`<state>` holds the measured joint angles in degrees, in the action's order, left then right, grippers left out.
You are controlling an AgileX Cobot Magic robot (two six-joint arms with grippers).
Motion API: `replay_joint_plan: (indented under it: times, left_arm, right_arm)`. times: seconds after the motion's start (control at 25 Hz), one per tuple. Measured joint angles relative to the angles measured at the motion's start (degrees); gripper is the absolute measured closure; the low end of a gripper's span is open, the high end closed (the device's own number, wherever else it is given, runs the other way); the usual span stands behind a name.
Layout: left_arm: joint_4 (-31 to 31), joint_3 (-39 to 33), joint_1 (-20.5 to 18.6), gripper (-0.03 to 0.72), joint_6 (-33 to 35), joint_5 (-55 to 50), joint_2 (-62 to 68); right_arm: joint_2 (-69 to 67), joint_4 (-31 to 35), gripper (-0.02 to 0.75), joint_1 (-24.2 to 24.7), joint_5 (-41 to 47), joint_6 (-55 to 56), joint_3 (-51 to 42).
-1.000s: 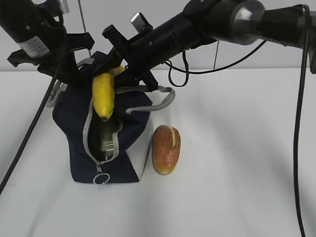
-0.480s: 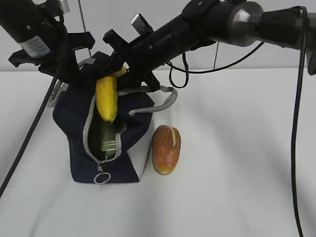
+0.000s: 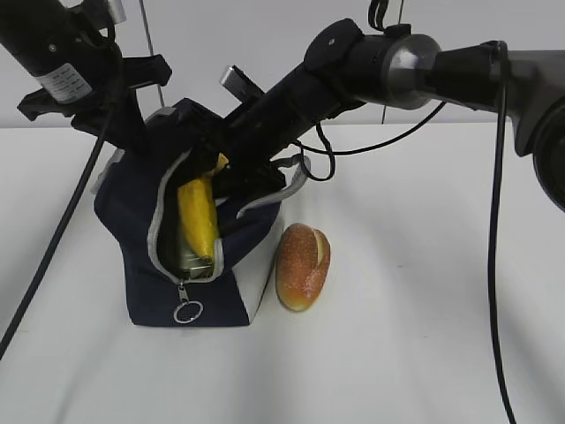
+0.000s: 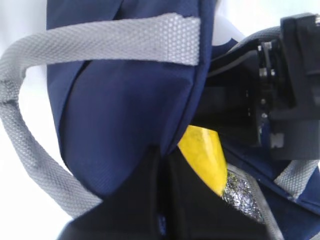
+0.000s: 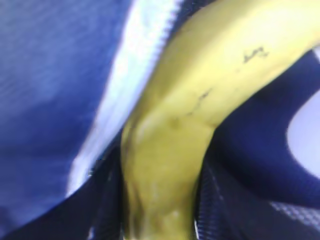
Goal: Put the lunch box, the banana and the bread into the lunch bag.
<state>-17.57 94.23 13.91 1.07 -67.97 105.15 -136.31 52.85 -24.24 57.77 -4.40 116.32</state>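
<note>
a: start nearest. what sits in front of the lunch bag (image 3: 141, 265)?

b: nothing but its ring pull (image 3: 186, 311), hanging low on the bag's front at the bottom of the open zipper. the bread (image 3: 303, 266) stands just beside the bag's white side panel, not yet packed.

a: and in the bag's mouth?

b: the banana (image 3: 198, 215) is partly inside the opening, tip down, resting over the green lid of the lunch box (image 3: 190, 258), which is already in the bag. in the right wrist view the banana (image 5: 175, 135) fills the frame between the zipper edge and the dark lining.

a: is the right gripper (image 3: 231, 163) holding it?

b: i judge it is closed on the banana's upper end, at the top of the bag, though the fingers themselves are hidden by the fabric. behind the bag, the left gripper (image 3: 132, 132) seems to pinch the back rim to hold the mouth wide; i cannot tell its finger state for sure.

a: how should this step go?

b: lower the banana along the zipper line, slipping its tip beside the lunch box rather than jamming onto the lid, and let go only once it lies below the rim. the left arm should hold the mouth taut so the grey handle (image 3: 281, 188) beside the opening does not snag.
</note>
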Motion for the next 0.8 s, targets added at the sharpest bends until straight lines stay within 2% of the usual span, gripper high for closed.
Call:
replay_joint_plan:
  times: [0.2, 0.48, 0.56, 0.64, 0.72, 0.8]
  left_arm:
    - [-0.36, 0.00, 0.00, 0.688, 0.00, 0.00, 0.00]
    - [-1.53, 0.00, 0.00, 0.688, 0.00, -0.13, 0.00]
    - [-1.53, 0.00, 0.00, 0.688, 0.00, -0.13, 0.00]
    - [-1.53, 0.00, 0.00, 0.688, 0.00, -0.18, 0.00]
    - [-1.48, 0.00, -0.06, 0.688, 0.00, -0.48, 0.00]
    - [-1.42, 0.00, -0.06, 0.688, 0.00, -0.67, 0.00]
  right_arm:
    - [0.00, -0.69, 0.451, -0.22, 0.12, 0.24, 0.00]
    - [-0.31, 13.08, 0.440, -0.22, -0.07, -5.23, 0.00]
    - [-0.43, 14.09, 0.415, -0.22, 0.08, -5.80, 0.00]
    - [-0.57, 14.59, 0.312, -0.22, 0.54, -7.07, 0.00]
    - [-0.82, 14.32, 0.164, -0.11, 1.17, -7.75, -0.13]
    - [-0.95, 14.32, 0.125, 0.11, 2.04, -8.01, -0.23]
